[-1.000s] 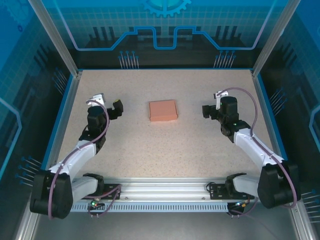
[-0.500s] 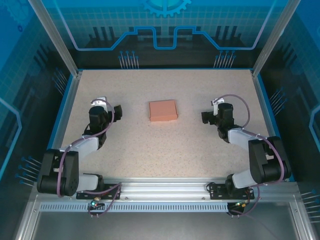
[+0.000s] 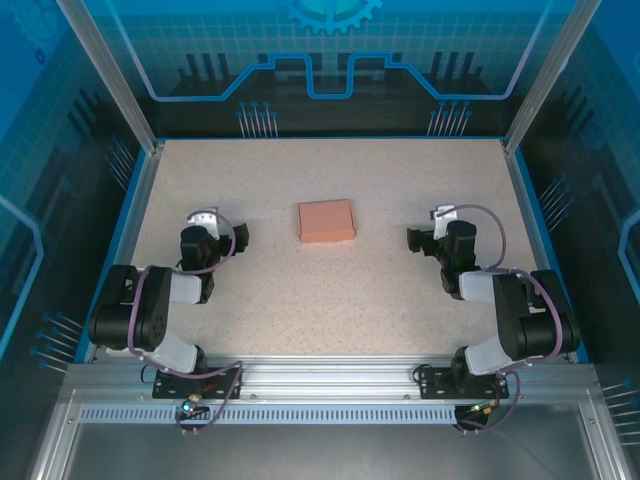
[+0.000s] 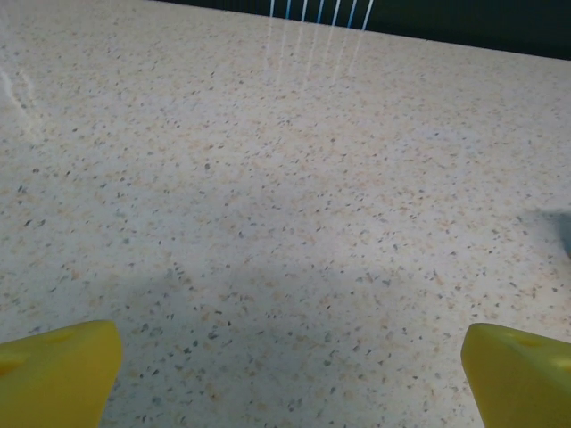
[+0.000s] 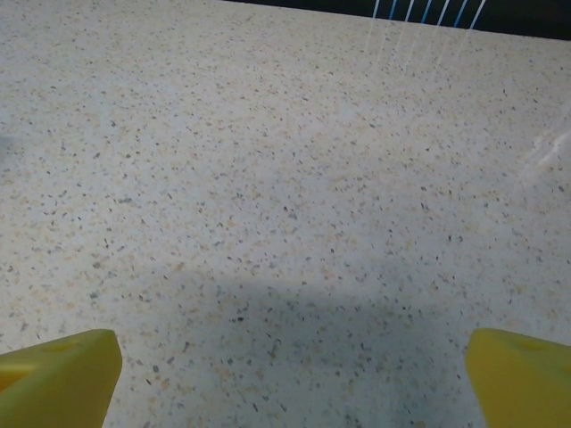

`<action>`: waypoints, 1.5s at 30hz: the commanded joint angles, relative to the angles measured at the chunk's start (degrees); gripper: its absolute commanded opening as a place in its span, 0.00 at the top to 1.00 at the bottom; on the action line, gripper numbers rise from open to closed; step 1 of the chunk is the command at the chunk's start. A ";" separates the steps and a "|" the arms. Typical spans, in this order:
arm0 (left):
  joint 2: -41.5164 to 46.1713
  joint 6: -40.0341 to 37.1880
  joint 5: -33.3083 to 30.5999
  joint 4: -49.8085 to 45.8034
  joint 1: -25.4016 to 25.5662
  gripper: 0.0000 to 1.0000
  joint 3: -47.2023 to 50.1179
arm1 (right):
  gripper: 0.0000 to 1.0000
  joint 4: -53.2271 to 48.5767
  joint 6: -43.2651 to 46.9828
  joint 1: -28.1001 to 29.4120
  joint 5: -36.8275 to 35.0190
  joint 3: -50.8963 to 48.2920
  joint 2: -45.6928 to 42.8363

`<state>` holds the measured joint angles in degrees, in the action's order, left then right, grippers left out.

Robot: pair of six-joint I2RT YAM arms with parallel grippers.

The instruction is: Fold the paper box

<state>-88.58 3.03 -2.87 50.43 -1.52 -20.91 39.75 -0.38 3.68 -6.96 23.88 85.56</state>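
The paper box (image 3: 326, 221) is a small flat salmon-pink rectangle lying alone on the speckled table, between the two arms and a little farther back. My left gripper (image 3: 230, 236) rests low at the left, well apart from the box, and stands open. In the left wrist view its yellow fingertips (image 4: 55, 373) sit wide apart over bare table. My right gripper (image 3: 418, 238) sits at the right, also clear of the box and open. Its yellow fingertips (image 5: 57, 372) in the right wrist view frame nothing but tabletop.
The table (image 3: 330, 300) is walled by blue-edged transparent panels (image 3: 330, 60) at the back and both sides. A metal rail (image 3: 330, 375) carrying the arm bases runs along the near edge. Both arms are folded back close to their bases.
Both arms have drawn back and folded down toward their bases, grippers moving nearer and lower. The box has not moved. Both grippers stay open.
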 commanded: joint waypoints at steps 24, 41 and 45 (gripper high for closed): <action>-0.15 -1.88 1.30 2.55 0.20 0.01 -0.67 | 0.00 3.89 0.56 0.05 2.13 0.69 0.66; -0.15 -2.41 0.54 2.05 0.72 0.01 -0.92 | 0.00 3.89 0.59 0.09 2.14 0.64 0.66; -0.11 -2.40 0.51 1.95 0.81 0.01 -0.91 | 0.00 3.85 0.57 0.03 2.16 0.60 0.66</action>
<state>-88.58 2.37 -2.50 51.75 -0.99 -20.91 41.65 -0.32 3.70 -5.30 23.88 85.65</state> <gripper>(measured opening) 0.989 0.997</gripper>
